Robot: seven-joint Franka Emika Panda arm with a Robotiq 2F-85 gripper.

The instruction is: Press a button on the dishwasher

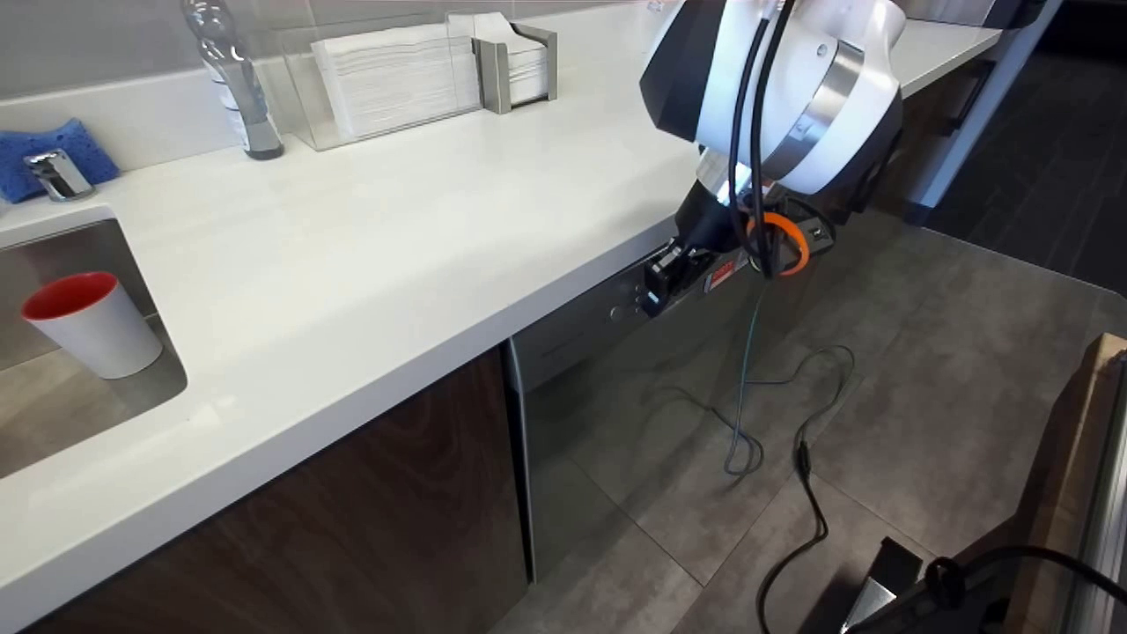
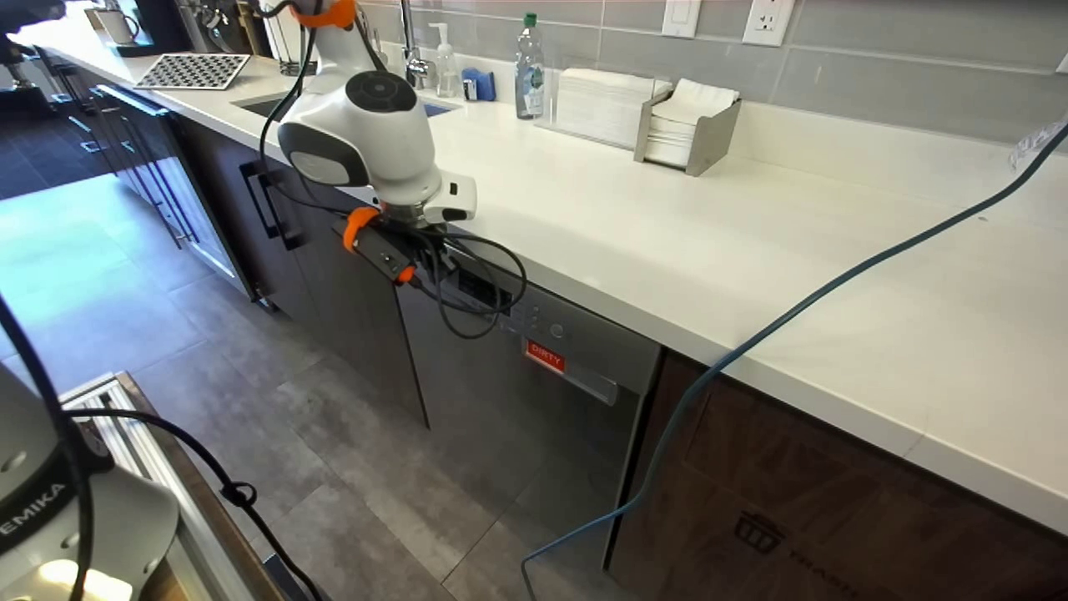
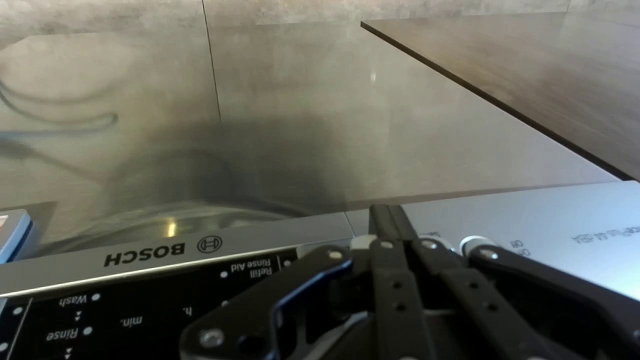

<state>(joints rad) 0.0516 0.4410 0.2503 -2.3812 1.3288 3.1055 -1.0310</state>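
Glare bleaches the grey tiled floor (image 2: 79, 238) at left in an exterior view, while blurred dark reflections and a yellow glint mark the wrist view's grey steel dishwasher front (image 3: 285, 120).

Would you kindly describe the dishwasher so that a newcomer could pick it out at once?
Find the long white counter. Beneath its front edge, between dark cabinet fronts, sits the dishwasher. Unlike those neighbours, it has a shiny grey metal face and a red DIRTY label.
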